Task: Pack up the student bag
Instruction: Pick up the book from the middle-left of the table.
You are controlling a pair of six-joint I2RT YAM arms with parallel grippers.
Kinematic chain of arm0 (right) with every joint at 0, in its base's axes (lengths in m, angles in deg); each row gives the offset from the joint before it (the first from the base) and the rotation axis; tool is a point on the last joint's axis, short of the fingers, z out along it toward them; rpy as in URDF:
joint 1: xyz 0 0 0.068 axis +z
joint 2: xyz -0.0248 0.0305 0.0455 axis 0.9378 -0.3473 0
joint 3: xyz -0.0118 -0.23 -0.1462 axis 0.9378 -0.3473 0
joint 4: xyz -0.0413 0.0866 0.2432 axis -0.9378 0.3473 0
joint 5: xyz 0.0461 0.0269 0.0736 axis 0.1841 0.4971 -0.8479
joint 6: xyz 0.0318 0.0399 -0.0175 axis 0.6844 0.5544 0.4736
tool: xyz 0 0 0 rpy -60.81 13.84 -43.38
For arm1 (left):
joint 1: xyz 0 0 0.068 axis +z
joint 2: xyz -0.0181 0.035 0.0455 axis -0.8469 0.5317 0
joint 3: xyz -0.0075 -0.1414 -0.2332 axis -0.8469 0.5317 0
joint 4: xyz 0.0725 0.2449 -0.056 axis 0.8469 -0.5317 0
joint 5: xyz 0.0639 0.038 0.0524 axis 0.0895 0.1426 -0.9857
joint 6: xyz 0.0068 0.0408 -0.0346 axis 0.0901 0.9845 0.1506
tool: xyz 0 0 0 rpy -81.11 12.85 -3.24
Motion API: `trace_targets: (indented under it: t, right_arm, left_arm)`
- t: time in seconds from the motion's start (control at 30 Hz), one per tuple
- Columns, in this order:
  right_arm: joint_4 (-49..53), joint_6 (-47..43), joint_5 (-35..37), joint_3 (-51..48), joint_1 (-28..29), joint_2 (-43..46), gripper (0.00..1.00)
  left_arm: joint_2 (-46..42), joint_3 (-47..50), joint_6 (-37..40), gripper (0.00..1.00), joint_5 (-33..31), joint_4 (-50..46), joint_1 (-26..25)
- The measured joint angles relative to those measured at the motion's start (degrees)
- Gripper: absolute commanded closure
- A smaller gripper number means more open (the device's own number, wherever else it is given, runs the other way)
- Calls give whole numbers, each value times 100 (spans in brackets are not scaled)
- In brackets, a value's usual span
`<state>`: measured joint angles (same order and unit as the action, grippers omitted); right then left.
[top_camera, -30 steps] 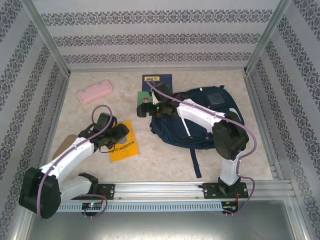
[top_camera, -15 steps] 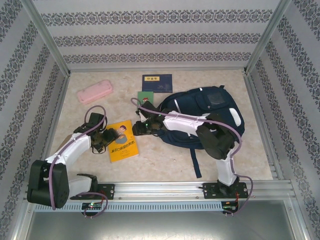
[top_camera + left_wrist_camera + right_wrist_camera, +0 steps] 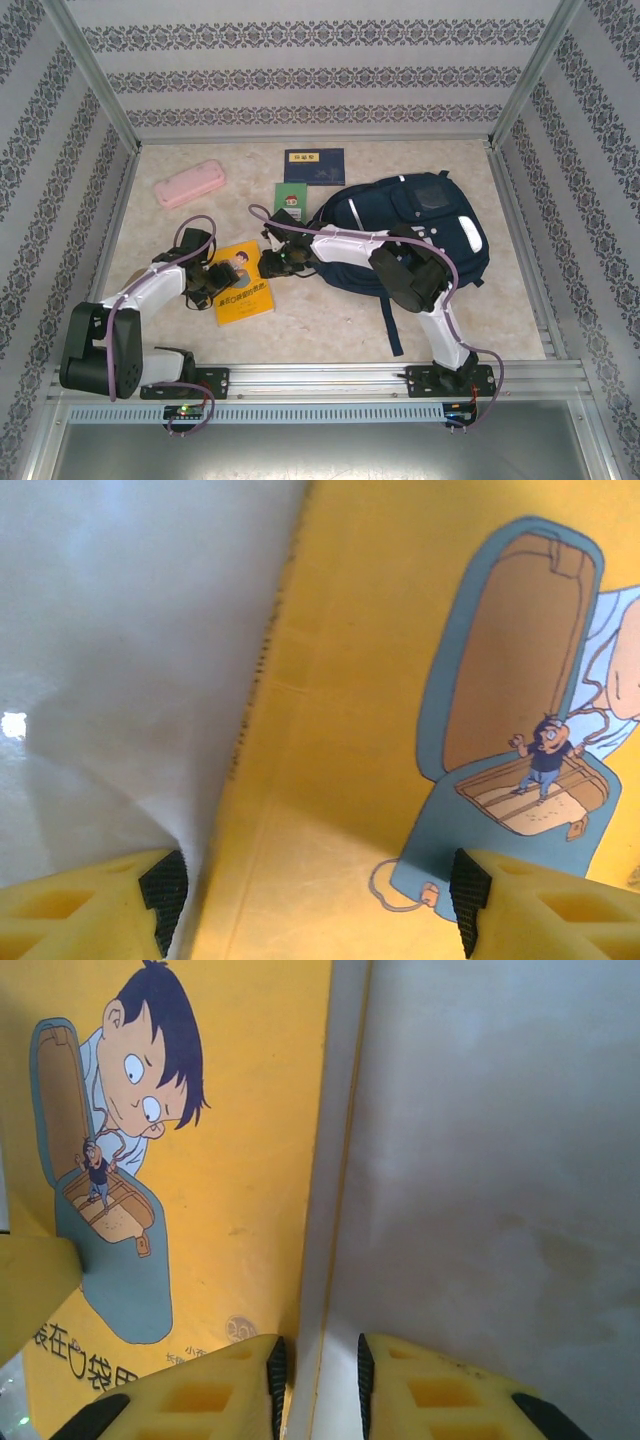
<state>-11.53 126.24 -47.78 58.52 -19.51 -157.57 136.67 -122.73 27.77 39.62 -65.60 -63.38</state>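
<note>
**At both long edges of the yellow book (image 3: 245, 284)**

On the table (image 3: 330, 320), the book lies flat, with bare surface between it and the near rail. The left gripper (image 3: 312, 888) straddles its left edge, fingers spread wide, one over the tabletop and one over the cover. The right gripper (image 3: 318, 1360) has its fingers nearly together, closing at the opposite edge. The cover shows a cartoon boy and a satchel; the Chinese characters below are cut off. The student bag (image 3: 415, 235) lies near the book's right side, beneath the right arm, its contents unseen.
</note>
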Motion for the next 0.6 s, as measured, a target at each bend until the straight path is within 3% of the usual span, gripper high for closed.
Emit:
trace_targets:
  t: [0.23, 0.6]
  right_arm:
    - [90, -2, -164, 223, 24, -127, 78]
    - [153, -9, 415, 302, -262, -118, 79]
  left_arm:
    - [-136, 9, 11, 34, 197, -20, 79]
    - [-861, 164, -568, 42, 1405, 756, 125]
